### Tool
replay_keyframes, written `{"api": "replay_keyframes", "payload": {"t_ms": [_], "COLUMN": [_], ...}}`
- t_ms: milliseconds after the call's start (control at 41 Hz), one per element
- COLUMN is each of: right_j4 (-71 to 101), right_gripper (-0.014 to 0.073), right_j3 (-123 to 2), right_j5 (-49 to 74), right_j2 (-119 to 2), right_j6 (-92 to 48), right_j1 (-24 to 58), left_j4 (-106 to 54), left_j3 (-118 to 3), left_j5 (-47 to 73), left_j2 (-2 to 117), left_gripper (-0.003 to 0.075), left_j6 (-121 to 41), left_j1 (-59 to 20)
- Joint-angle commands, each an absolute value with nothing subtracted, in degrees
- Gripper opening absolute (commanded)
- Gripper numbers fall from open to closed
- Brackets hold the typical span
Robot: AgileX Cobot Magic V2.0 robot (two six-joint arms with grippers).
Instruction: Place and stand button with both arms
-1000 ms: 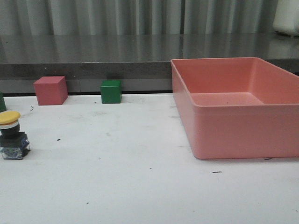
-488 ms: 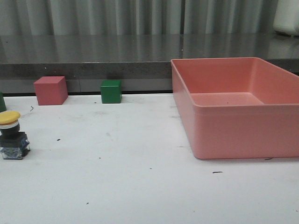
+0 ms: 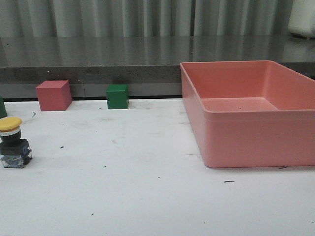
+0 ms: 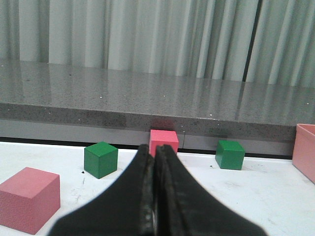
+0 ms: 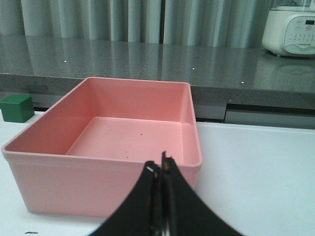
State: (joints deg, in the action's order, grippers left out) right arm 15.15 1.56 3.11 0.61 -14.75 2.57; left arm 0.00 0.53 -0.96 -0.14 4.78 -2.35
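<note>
The button is located at the far left edge of the white worktop, standing upright on its clear block base with the yellow cap uppermost. It is touched by neither arm. A red cube and a green cube are positioned along the far edge of the worktop, well apart from the button. A large pink bin is set on the right side. The left gripper is seen in its wrist view with the jaws pressed together and nothing held between them. The right gripper is likewise seen with the jaws together, on the near side of the bin.
</note>
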Motion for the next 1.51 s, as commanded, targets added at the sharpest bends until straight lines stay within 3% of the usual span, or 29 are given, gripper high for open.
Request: {"api": "replay_keyframes", "payload": {"t_ms": [0, 220, 1488], "right_j4": [10.0, 0.0, 1.3], "right_gripper": [-0.0118, -0.0118, -0.0118], "right_j3": [1.4, 1.4, 1.4], "right_j5": [-1.8, -2.6, -3.0], "right_j2": [1.7, 1.7, 1.7], "right_j6": [-9.2, 4.2, 1.2], "right_j1": [2.3, 3.1, 4.0], "left_j4": [-0.6, -0.6, -0.6], "left_j3": [1.4, 1.4, 1.4], "left_j5": [-5.9, -5.9, -5.9], "left_j2": [-1.5, -1.5, -1.5], "left_gripper": [-0.002, -0.002, -0.002], "left_j6": [5.2, 5.2, 5.2], "left_j1": [-2.3, -2.3, -2.3]}}
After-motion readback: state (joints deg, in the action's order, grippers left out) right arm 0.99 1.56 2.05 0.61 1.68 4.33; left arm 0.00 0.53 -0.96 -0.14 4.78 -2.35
